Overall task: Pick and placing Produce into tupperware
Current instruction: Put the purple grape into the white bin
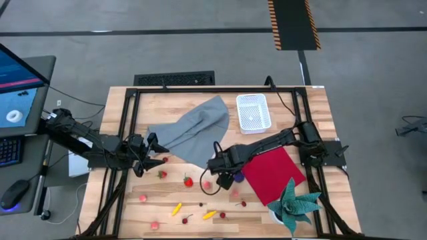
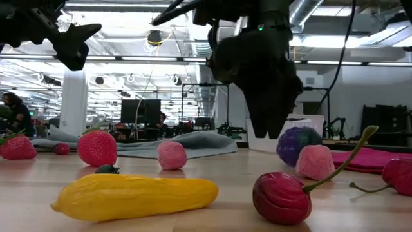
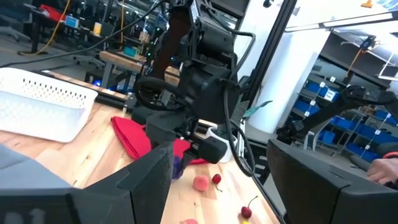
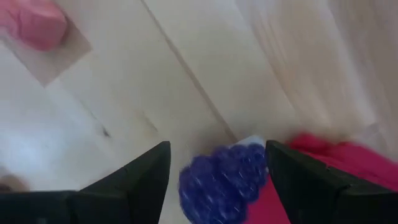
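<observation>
1. My right claw (image 1: 225, 177) hangs over the middle of the wooden surface (image 1: 133, 207), at the edge of the red cloth (image 1: 270, 172), with its two fingers spread wide and nothing between them.
2. Straight below that claw lies the purple grape bunch (image 4: 224, 180). In the right wrist view it sits in the gap between my fingers (image 4: 134, 180), partly on the wood and partly against the red cloth, with no contact visible.
3. From the low view, the right claw (image 2: 264, 125) hovers just above the grapes (image 2: 299, 145), and a pink berry (image 2: 315, 161) rests just beside them.
4. My left claw (image 1: 152, 157) waits at the left side of the surface, fingers apart and empty, just beside the grey cloth (image 1: 193, 130).
5. The tupperware (image 1: 253, 112) stands at the far side of the surface, well apart from both claws; whether anything lies in it I cannot tell.
6. The rest of the produce is scattered over the near half: two strawberries (image 1: 161, 175), several pink berries (image 1: 188, 181), two yellow pieces (image 1: 177, 209), several cherries and a small dark berry.
7. A green paper plant (image 1: 293, 203) sits at the near right corner, next to the red cloth.
</observation>
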### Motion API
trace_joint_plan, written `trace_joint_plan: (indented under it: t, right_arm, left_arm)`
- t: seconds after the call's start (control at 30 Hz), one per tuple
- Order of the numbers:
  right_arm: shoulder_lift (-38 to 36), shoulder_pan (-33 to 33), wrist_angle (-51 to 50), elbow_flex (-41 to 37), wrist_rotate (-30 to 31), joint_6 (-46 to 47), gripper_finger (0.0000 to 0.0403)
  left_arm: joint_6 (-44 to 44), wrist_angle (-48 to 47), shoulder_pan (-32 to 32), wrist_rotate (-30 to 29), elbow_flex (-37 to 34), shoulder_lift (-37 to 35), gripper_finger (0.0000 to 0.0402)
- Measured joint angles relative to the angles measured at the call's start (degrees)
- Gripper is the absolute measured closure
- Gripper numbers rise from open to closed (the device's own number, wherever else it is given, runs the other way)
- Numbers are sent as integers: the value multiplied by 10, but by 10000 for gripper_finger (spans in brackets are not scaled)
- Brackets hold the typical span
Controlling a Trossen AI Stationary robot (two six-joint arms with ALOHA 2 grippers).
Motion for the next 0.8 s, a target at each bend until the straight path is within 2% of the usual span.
trace_joint_plan:
  t: [0.17, 0.37, 0.57, 0.8]
  right_arm:
    - [0, -6, -11, 0, -7, 28, 116]
    - [0, -19, -46, 0, -44, 43, 114]
    - [-5, -31, -83, 0, -51, 69, 85]
    - [-6, -31, -68, 0, -141, 120, 57]
  left_arm:
    - [0, 0, 0, 2, 0, 0, 152]
    - [-1, 0, 0, 0, 0, 0, 152]
    - [-5, 0, 0, 0, 0, 0, 152]
    - [-8, 0, 0, 0, 0, 0, 152]
